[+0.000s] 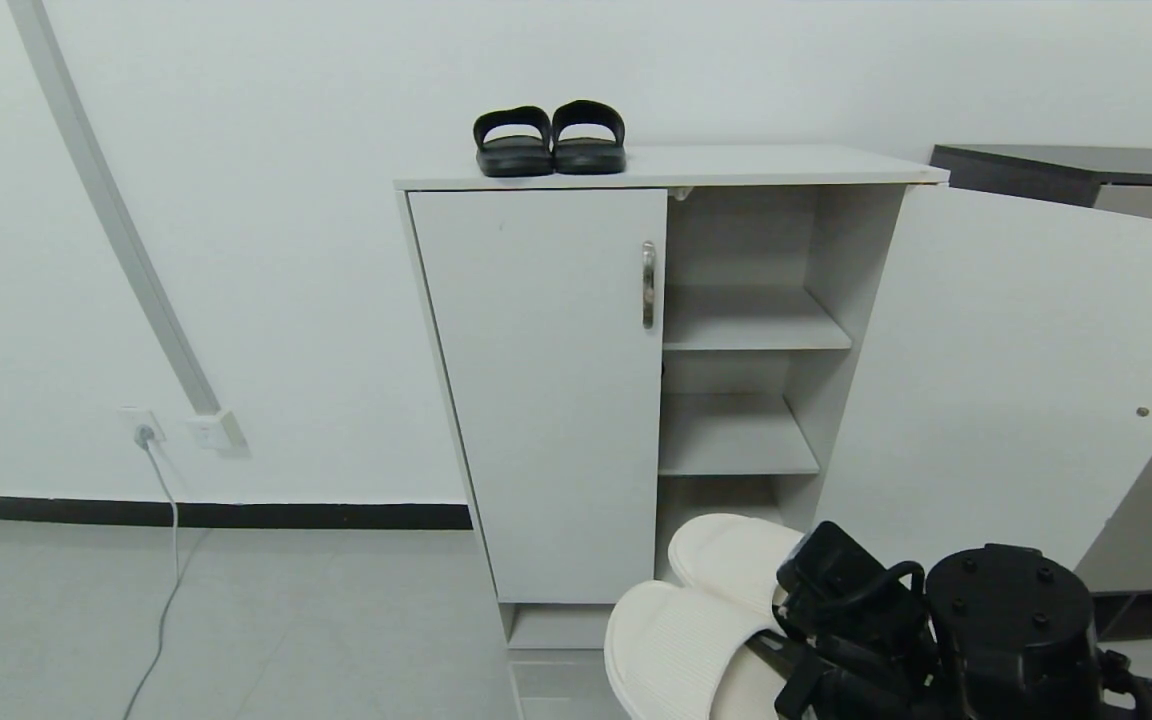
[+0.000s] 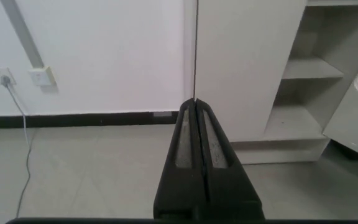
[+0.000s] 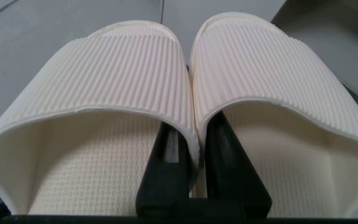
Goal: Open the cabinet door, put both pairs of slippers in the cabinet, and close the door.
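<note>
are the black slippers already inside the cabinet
No, the black slippers stand side by side on top of the cabinet, not inside it.

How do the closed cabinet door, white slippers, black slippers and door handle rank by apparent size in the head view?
1. closed cabinet door
2. white slippers, nearer the camera and partly hidden
3. black slippers; true size against the white pair is unsure
4. door handle
</note>
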### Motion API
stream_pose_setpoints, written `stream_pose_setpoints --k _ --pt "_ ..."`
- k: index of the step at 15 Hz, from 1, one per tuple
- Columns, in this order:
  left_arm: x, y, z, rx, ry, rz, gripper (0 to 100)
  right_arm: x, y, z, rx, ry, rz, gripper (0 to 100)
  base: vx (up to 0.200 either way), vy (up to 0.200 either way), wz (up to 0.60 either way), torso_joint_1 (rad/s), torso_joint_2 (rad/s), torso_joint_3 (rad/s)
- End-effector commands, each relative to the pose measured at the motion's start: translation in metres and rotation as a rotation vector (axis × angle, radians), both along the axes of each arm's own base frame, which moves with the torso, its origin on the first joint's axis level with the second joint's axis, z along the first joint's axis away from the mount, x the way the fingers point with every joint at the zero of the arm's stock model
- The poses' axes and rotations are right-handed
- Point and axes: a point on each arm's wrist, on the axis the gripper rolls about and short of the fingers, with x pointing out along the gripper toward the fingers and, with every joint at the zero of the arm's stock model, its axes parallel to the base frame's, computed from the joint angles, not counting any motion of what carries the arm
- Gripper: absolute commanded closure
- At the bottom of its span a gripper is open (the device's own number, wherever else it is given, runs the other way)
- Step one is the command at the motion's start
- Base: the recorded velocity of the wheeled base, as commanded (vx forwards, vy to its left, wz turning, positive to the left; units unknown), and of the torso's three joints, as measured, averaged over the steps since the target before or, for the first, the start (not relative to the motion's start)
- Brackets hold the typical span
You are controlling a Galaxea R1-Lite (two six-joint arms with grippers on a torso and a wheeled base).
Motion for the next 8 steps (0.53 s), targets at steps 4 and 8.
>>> stream_pose_setpoints --k 4,8 --pt "-0.001 0.0 -0.001 0.004 -0.014 -0.005 100 0.032 0.034 -0.007 0.079 -0.058 -0.266 100 0.0 0.0 0.0 0.0 0.0 0.0" --pt "-0.001 0.0 -0.001 0.004 -0.014 -0.005 100 0.069 0.055 -0.017 0.141 -0.113 -0.579 100 0.0 0.0 0.0 0.0 0.0 0.0"
